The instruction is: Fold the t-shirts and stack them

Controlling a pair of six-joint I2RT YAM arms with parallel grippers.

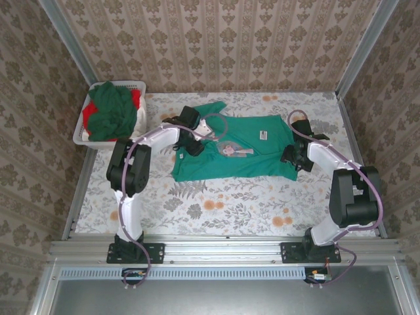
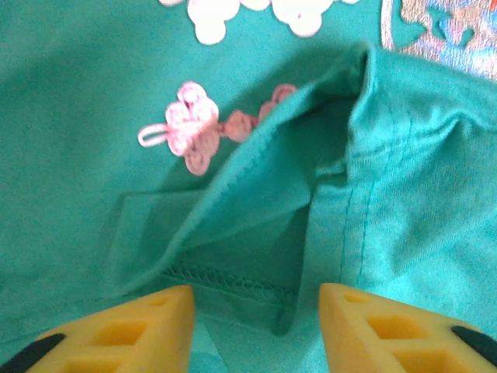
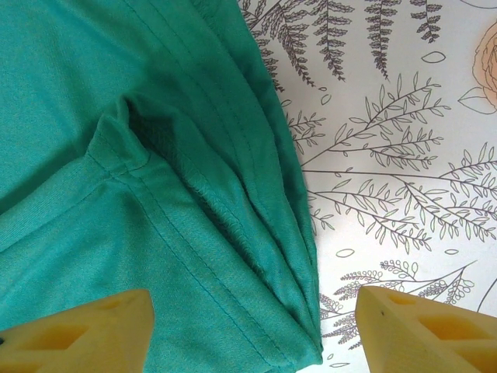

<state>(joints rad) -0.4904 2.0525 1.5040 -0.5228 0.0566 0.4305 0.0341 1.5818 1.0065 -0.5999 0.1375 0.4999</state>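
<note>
A teal-green t-shirt [image 1: 246, 154] lies spread across the middle of the table, its pink-grey chest print [image 1: 231, 150] facing up. My left gripper [image 1: 195, 146] hovers over the shirt's left part. In the left wrist view its yellow fingers [image 2: 140, 326] stand apart over a raised, stitched fold of teal cloth [image 2: 256, 225], beside a pink print [image 2: 194, 128], so the left gripper [image 2: 256, 330] is open. My right gripper [image 1: 291, 159] is at the shirt's right edge. It [image 3: 252, 334] is open above a bunched hem corner [image 3: 303, 342].
A white slatted basket [image 1: 82, 131] stands at the back left, holding a dark green shirt [image 1: 111, 108] and a red one [image 1: 136, 98]. The flower-patterned tablecloth [image 1: 230, 203] runs bare in front of the shirt. Patterned walls close in on three sides.
</note>
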